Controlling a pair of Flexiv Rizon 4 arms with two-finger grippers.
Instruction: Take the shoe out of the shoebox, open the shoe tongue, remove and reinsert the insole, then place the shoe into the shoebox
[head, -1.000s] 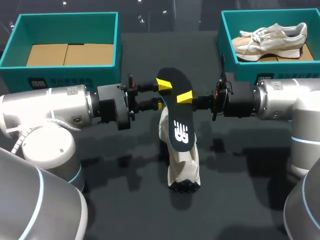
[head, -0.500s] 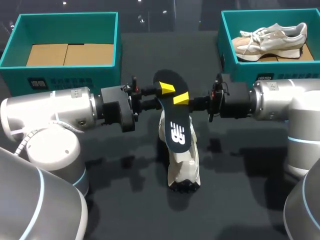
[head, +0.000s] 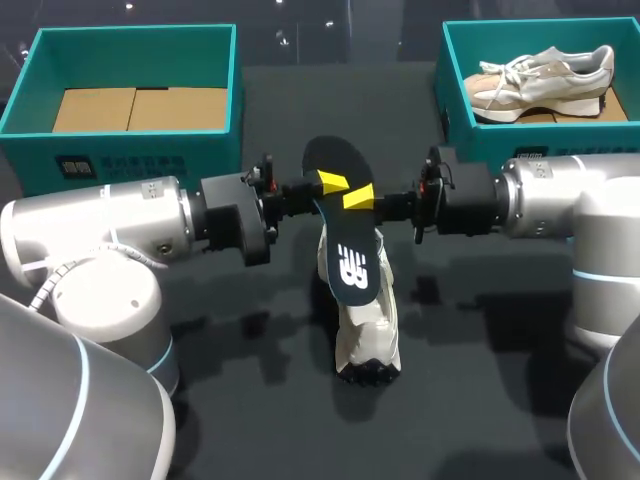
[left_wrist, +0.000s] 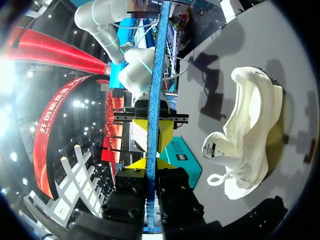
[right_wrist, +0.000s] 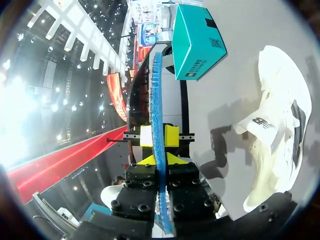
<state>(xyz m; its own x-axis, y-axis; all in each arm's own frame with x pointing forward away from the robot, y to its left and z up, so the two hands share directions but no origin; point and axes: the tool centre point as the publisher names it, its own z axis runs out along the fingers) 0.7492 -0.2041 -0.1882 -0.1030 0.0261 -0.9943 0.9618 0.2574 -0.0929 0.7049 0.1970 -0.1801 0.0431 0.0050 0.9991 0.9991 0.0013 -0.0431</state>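
One dark table (head: 200, 400) fills the scene, and we reach over it with both arms: our left arm (head: 110, 215) from the left and our right arm (head: 570, 195) from the right, meeting head-on at the middle. At the far left corner sits a teal left shoebox (head: 140, 160) lined with cardboard (head: 140, 108); at the far right a matching right shoebox (head: 480, 145) holds a beige shoe (head: 545, 80) with white laces. A white shoe (head: 368, 325) rests on the table in the middle, just nearer than where our arms meet. Above it hangs a black insole (head: 345, 240) with a white logo, running far to near, its near end over the shoe; we cannot tell whether they touch. Our left gripper (head: 322, 192) pinches the insole's left edge and our right gripper (head: 365, 200) pinches its right edge, yellow tips almost facing across it. Both wrist views show the insole edge-on, clamped between the fingers.
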